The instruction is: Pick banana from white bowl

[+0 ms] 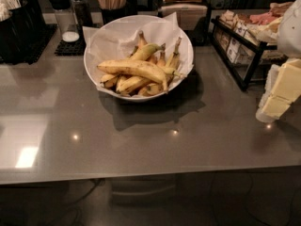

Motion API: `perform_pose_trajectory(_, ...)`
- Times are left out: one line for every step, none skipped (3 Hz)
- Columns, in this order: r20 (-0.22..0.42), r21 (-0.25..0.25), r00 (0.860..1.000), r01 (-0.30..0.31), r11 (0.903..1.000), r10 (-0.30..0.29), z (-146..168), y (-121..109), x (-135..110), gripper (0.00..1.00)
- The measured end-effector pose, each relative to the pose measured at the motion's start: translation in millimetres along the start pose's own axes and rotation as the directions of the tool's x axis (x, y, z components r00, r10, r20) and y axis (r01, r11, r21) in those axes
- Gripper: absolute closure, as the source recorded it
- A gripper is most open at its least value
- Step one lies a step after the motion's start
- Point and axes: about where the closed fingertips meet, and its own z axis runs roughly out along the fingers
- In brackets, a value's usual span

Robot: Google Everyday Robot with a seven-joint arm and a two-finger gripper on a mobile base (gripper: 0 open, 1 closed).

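The grey counter (pixel 141 140) is smooth and glossy. Crinkled matt paper (pixel 109 40) lines the white bowl (pixel 87 69). The banana (pixel 136 68) is smooth-skinned. The cream, plastic-looking gripper (pixel 275 100) hangs at the right edge.

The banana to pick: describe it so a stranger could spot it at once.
On the grey table stands a paper-lined white bowl of bananas, well left of the gripper at the picture's right edge. The banana lies crosswise on top of the heap: the longest, thickest and yellowest, above smaller, browner ones.
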Motion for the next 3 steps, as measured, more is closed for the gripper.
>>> perform_pose_trajectory(0.092, 0.003, 0.996, -0.02, 0.9998, 0.02, 9, -27, -26, 0.0)
perform_pose_trajectory(0.154, -0.012, 0.988, 0.023, 0.9997, -0.021, 17, -44, -59, 0.0)
perform_pose_trajectory(0.159, -0.011, 0.987, 0.026, 0.9996, -0.024, 18, -46, -62, 0.0)
